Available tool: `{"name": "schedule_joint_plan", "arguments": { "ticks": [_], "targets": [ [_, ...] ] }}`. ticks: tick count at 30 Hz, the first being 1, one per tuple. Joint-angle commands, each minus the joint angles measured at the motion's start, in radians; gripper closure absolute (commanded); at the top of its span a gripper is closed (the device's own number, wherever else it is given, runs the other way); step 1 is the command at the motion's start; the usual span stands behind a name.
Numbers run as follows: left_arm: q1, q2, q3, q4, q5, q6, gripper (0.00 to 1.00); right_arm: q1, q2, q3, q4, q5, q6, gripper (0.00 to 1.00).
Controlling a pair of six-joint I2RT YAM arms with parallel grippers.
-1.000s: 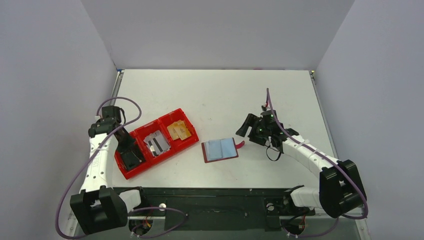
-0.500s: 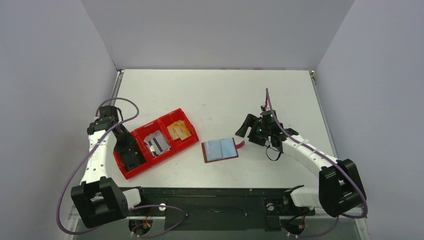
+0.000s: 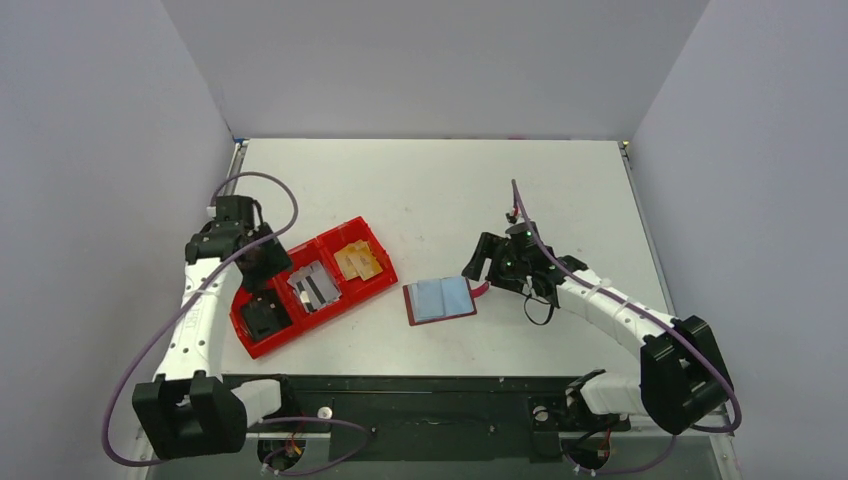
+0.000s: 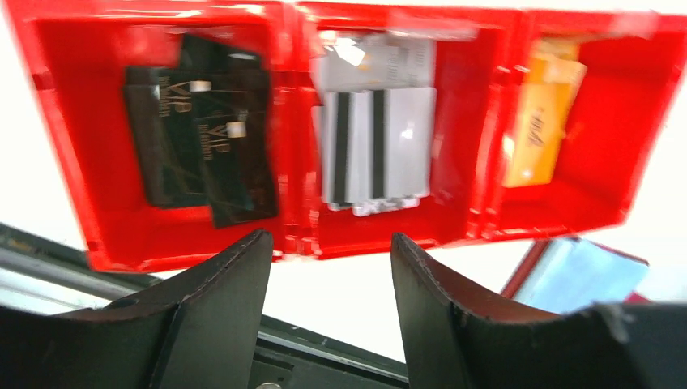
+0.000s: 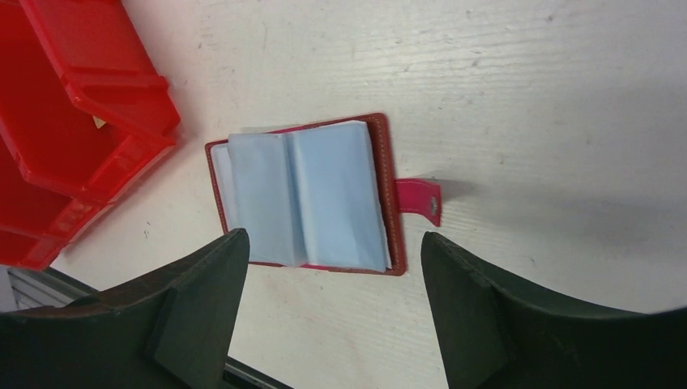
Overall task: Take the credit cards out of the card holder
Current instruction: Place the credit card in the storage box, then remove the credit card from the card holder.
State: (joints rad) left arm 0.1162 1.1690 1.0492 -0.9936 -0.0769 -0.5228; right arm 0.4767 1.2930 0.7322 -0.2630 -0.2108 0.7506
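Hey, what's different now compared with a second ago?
The left gripper opened and lifted up and back out of the red tray's left-end compartment, leaving the black cards lying there. The right gripper shifted left, toward the open card holder. The tray and the card holder have not moved.

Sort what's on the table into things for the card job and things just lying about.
Job: card holder, lying open; gold-tan credit cards; red three-compartment tray; silver striped cards; black VIP cards.
Lying about: nothing.
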Motion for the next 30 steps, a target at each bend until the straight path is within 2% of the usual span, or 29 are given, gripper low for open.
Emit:
{"name": "schedule_joint_plan", "arguments": {
  "ticks": [1, 10, 14, 21, 30],
  "targets": [
    [-0.166, 0.000, 0.071, 0.058, -0.009, -0.058, 0.46, 0.079, 0.016, 0.084, -0.017, 0.118, -0.032, 0.26],
    [-0.458, 0.093, 0.103, 0.204, 0.058, -0.145, 0.46, 0.258, 0.113, 0.141, -0.021, 0.244, 0.010, 0.26],
    [-0.542, 0.135, 0.100, 0.266, 0.076, -0.161, 0.46, 0.342, 0.175, 0.181, -0.022, 0.301, 0.028, 0.27],
    [-0.577, 0.171, 0.069, 0.337, 0.138, -0.170, 0.46, 0.433, 0.305, 0.255, -0.050, 0.394, 0.054, 0.27],
    [-0.578, 0.174, 0.045, 0.366, 0.165, -0.166, 0.46, 0.463, 0.400, 0.331, -0.113, 0.447, 0.044, 0.28]
  ]
}}
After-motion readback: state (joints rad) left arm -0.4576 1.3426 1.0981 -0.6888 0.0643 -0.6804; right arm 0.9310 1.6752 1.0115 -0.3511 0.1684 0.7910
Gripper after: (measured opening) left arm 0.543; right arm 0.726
